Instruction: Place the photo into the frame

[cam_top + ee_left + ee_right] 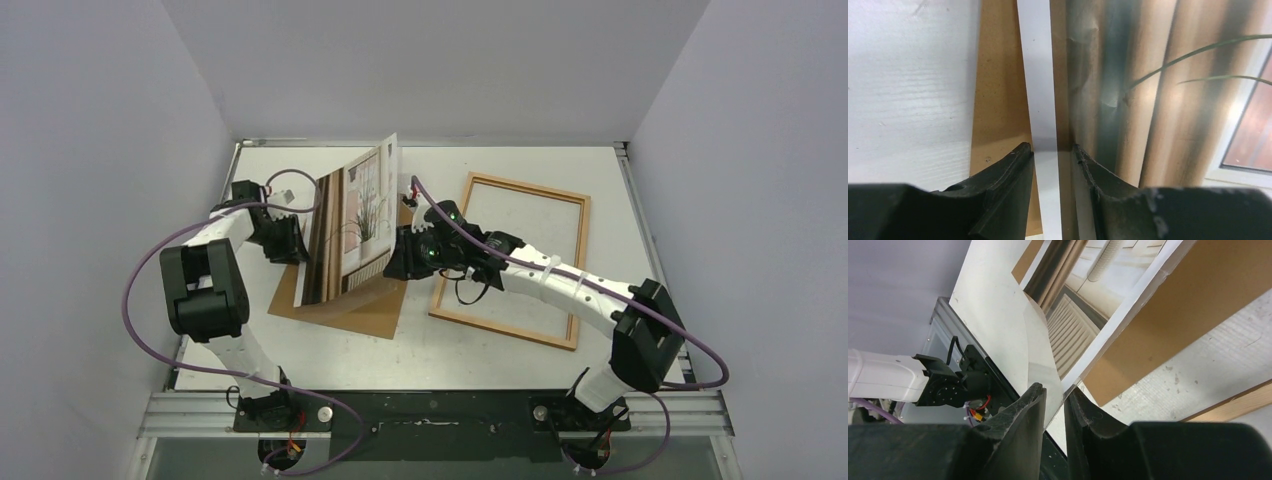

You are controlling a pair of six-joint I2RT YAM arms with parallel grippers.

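photo [355, 225] tilted up, pinched by right gripper, left gripper [1053, 150] still open around its edge

Both arms reach inward — right gripper [393, 262] pinching the photo [355, 225], left gripper still open around its edge.

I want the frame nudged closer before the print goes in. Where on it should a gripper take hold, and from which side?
Grip the far rail of the frame, the one the right arm does not cross. Come straight down, one finger inside the opening, one outside: it lies flat on the table, and its moulding looks narrow enough to straddle.
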